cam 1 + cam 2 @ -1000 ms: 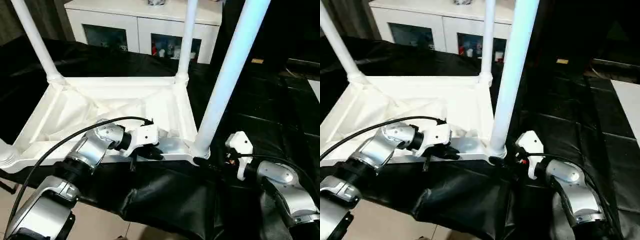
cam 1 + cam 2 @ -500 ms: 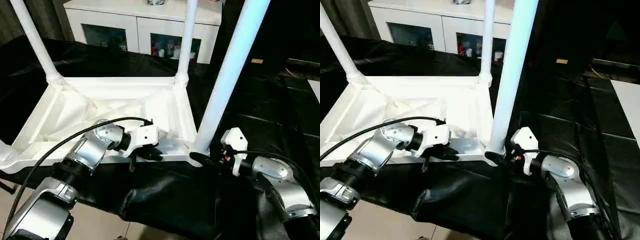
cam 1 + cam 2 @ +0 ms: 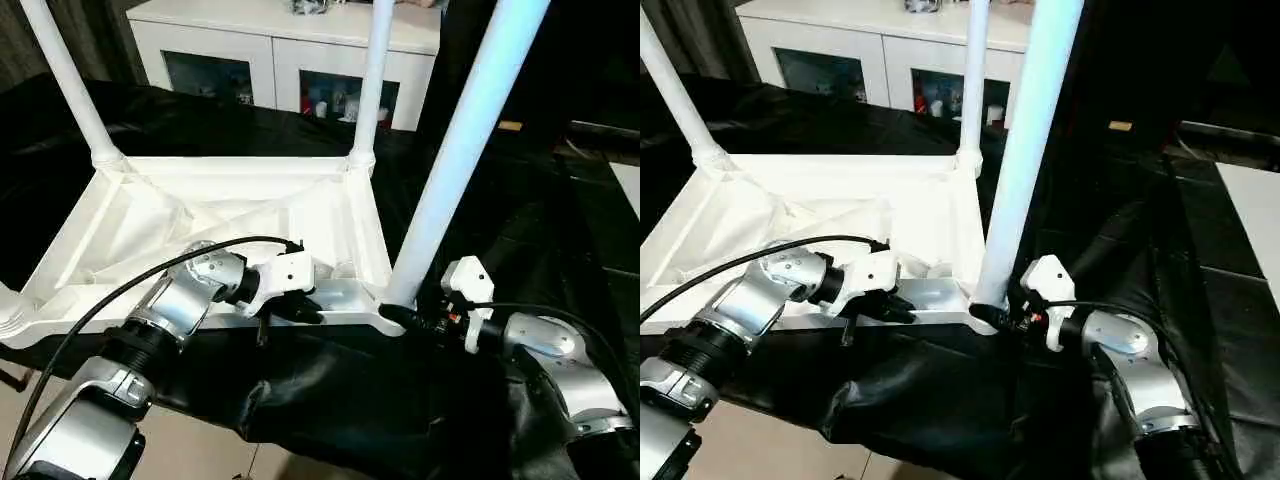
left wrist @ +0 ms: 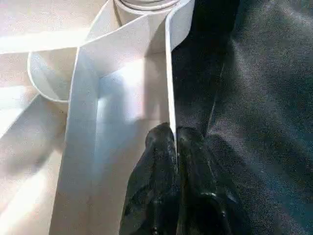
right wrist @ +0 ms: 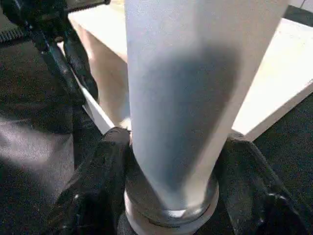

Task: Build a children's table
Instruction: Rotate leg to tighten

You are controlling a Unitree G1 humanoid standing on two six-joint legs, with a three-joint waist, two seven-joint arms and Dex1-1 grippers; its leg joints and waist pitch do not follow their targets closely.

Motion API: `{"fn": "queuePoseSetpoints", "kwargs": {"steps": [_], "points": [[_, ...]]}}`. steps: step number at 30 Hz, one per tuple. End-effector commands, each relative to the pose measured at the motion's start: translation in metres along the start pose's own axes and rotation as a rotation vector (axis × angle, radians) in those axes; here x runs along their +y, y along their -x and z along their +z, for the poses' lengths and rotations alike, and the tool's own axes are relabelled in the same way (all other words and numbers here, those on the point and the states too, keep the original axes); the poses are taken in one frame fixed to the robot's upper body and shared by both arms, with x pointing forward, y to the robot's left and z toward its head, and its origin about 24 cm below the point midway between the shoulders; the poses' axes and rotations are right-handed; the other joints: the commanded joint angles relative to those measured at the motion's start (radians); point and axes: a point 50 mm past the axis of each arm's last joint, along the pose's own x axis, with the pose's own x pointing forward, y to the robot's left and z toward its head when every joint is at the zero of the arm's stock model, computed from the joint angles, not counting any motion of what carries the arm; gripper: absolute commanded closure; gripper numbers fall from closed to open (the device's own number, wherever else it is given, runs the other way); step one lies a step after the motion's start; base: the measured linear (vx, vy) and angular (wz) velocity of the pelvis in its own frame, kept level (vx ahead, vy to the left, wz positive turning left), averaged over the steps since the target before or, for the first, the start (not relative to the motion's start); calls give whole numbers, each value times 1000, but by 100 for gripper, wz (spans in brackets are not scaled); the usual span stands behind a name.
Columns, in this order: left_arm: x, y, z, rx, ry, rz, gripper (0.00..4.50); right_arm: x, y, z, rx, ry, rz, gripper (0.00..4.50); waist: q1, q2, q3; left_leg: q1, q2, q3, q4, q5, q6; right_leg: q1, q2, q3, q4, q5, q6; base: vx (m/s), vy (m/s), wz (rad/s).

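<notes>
The small all-white plastic children's table (image 3: 230,215) lies upside down across the middle and left of the head views, its ribbed underside facing up, on a surface draped in crinkled black cloth (image 3: 330,400). Round tapering white legs stand up from its corners: one at the upper left (image 3: 70,85), one at upper centre (image 3: 368,85), and the near leg (image 3: 455,150) rising through the right half of the frame. The left claw (image 3: 290,310), at lower centre, is pressed together on the thin near rim of the top (image 4: 168,78); the left wrist view shows the edge sandwiched between its two black fingers (image 4: 156,161). The right claw (image 3: 400,318), at lower right, pinches the base of the near leg, with a finger (image 5: 98,181) on either side just above the collar where leg meets socket. The table looks light and stiff, a hollow moulded shell, but its smooth plastic is probably slippery, and the tapering leg would tend to let a grip slide. The rim is thin and may flex, so it suits steadying rather than lifting. The best holds seem to be low on a leg near its socket and on the rim close to a corner. A white cabinet with glass-fronted doors (image 3: 290,60) stands along the top of the frame.
</notes>
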Motion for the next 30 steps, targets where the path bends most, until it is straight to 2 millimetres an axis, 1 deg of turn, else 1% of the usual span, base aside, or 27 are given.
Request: {"fn": "queuePoseSetpoints", "kwargs": {"steps": [1, 2, 3, 5, 6, 7, 8, 9, 10, 11, 12, 13, 14, 15, 16, 17, 18, 19, 20, 21, 22, 23, 25, 26, 27, 29, 30], "points": [[-6, -15, -15, 89, 64, 9, 450, 2, -7, -17, 90, -30, -50, 227, 2, -4, -46, 3, 64, -31, -74, -223, 41, 43, -77, 59, -75, -344, -191, 0, 0, 0], [-3, -18, -12, 72, 87, 50, 450, 1, -10, -21, 109, -47, -108, 229, 0, -5, -39, 9, 63, -32, -77, -277, 28, 38, -75, 56, -87, -434, -167, 0, 0, 0], [-1, -20, -10, 65, 98, 67, 450, 0, -12, -23, 115, -56, -136, 230, -5, -3, -30, 21, 58, -35, -77, -354, 8, 28, -76, 48, -103, -568, -132, 0, 0, 0], [3, -29, -2, 41, 140, 126, 450, 0, -21, -28, 124, -105, -239, 233, -14, -6, -31, 30, 55, -47, -76, -416, -18, 27, -79, 38, -119, -684, -75, -30, 9, -3], [7, -36, 3, 29, 173, 182, 450, -2, -28, -28, 120, -141, -331, 235, -17, -4, -30, 32, 54, -50, -76, -435, -22, 26, -79, 33, -124, -708, -56, -59, 18, -6], [9, -40, 6, 23, 195, 216, 450, -4, -33, -28, 118, -163, -389, 235, -28, -4, -29, 36, 52, -55, -74, -468, -30, 23, -75, 20, -132, -731, -32, -78, 29, -6], [9, -40, 6, 23, 195, 216, 450, -4, -33, -28, 118, -163, -389, 236, -40, 3, -28, 55, 50, -58, -67, -521, -32, 14, -72, -2, -155, -750, -13, -87, 47, -5], [9, -41, 6, 22, 196, 219, 450, -4, -33, -28, 117, -165, -393, 237, -47, 6, -28, 59, 52, -62, -68, -549, -29, 19, -69, -14, -160, -736, -5, -87, 47, -5], [16, -52, 14, 14, 258, 326, 450, -7, -45, -28, 117, -236, -539, 238, -59, 22, -21, 44, 66, -76, -88, -614, -31, 41, -66, -32, -156, -678, 1, -63, 72, -9], [18, -58, 18, 14, 289, 380, 450, -8, -51, -28, 118, -283, -608, 239, -66, 37, -18, 31, 86, -90, -119, -713, -51, 64, -55, -40, -125, -571, -16, -55, 67, -4], [20, -66, 24, 10, 303, 429, 450, -10, -58, -28, 116, -345, -701, 239, -56, 43, -14, -10, 122, -93, -190, -840, -76, 110, -35, -23, -6, -366, -50, -55, 67, -4], [22, -73, 30, 5, 310, 464, 450, -11, -65, -26, 109, -409, -767, 239, -56, 43, -14, -10, 122, -93, -190, -840, -76, 110, -35, -23, -6, -366, -50, -111, 33, 16], [23, -81, 39, -9, 309, 513, 450, -9, -75, -25, 103, -498, -829, 243, -6, 15, -18, -15, 110, -19, -231, -842, -47, 96, -9, 20, 100, -199, -54, -48, -51, 31], [24, -83, 42, -13, 291, 517, 450, -9, -80, -21, 96, -493, -819, 243, -7, -10, -19, 32, 77, -7, -176, -748, -65, 45, -26, 59, 41, -433, -34, -48, -51, 31], [25, -84, 45, -17, 271, 518, 450, -8, -84, -17, 82, -471, -788, 243, -12, -45, -18, 156, -2, -24, 90, -417, -42, -104, -139, 70, -180, -1046, 4, 50, -97, 10], [25, -84, 46, -19, 266, 519, 450, -7, -86, -15, 78, -465, -780, 245, -8, -54, -29, 77, -5, -30, 70, -255, 2, -35, -152, 106, -167, -1085, 10, 111, -1, -41], [26, -83, 50, -28, 223, 513, 450, -7, -90, -8, 48, -425, -739, 245, 5, -39, -36, -63, 16, -76, -10, -67, 13, 101, -148, 87, -86, -831, -9, 111, -1, -41], [26, -83, 50, -28, 223, 513, 450, -7, -90, -8, 48, -425, -739, 245, 16, -18, -55, -9, 45, -74, -57, -10, 5, 46, -69, 64, -49, -398, -51, 78, 31, -17], [27, -82, 51, -26, 188, 499, 450, -7, -89, -4, 12, -430, -730, 245, 2, -5, -66, 26, 52, -67, -51, -37, 16, 33, -58, 66, -22, -120, -147, -14, -26, 23], [27, -81, 51, -24, 169, 489, 450, -7, -89, -3, -10, -440, -721, 245, -3, -2, -57, 14, 53, -63, -62, -86, 26, 38, -54, 67, -27, -96, -181, -14, -26, 23], [27, -80, 49, -18, 163, 483, 450, -8, -88, -1, -27, -435, -717, 245, -10, -5, -51, 4, 52, -60, -71, -203, 20, 46, -62, 70, -40, -160, -209, 0, 0, 0], [27, -80, 47, -11, 167, 483, 450, -9, -86, 0, -44, -432, -718, 245, -13, -7, -49, -2, 49, -59, -75, -275, 11, 52, -66, 69, -53, -266, -197, 0, 0, 0], [27, -80, 44, -2, 150, 470, 450, -12, -82, 2, -71, -403, -749, 193, -7, -15, -50, 11, 42, -51, -73, -291, 14, 42, -70, 73, -73, -366, -167, 0, 0, 0], [27, -79, 40, 7, 146, 464, 450, -15, -76, 3, -91, -380, -768, 179, -3, -15, -49, 13, 43, -47, -75, -273, 20, 39, -70, 76, -78, -378, -158, 0, 0, 0], [26, -77, 38, 10, 142, 452, 450, -18, -70, 3, -103, -356, -777, 177, -4, -16, -45, 10, 43, -46, -76, -274, 24, 38, -68, 77, -79, -386, -152, 0, 0, 0], [26, -74, 34, 15, 135, 442, 450, -21, -60, 4, -114, -322, -779, 159, -5, -16, -47, -5, 49, -54, -84, -246, 28, 51, -70, 75, -74, -394, -125, 0, 0, 0], [26, -73, 33, 17, 133, 428, 450, -23, -53, 3, -111, -293, -781, 145, -6, -15, -47, -7, 51, -55, -85, -238, 27, 51, -71, 75, -73, -383, -126, 0, 0, 0]]}}
